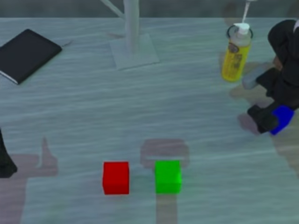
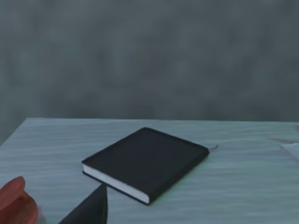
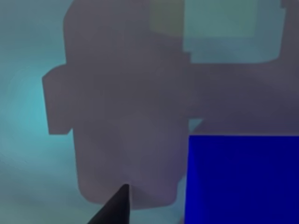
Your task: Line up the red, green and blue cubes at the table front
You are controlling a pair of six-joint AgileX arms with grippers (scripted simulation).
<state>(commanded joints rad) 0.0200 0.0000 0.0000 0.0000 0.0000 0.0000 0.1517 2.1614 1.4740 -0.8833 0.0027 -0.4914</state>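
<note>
The left gripper sat parked at the table's nine o'clock edge, and I could not tell how its claw stood. Towards six o'clock the small glossy bright red cube and the matching bright green cube rested flat on the pale grey-teal streaky tabletop, near each other with a gap between, faces square to the front edge. At three o'clock the right gripper was at the deep blue cube, its claw still open around it; the cube looked turned at an angle and still resting on the surface, though that was hard to confirm. Being cubes, none had a long axis. The step in hand seemed to be grasping blue; the next move likely called for setting it down beside green, at green's three o'clock, squared with the row
</note>
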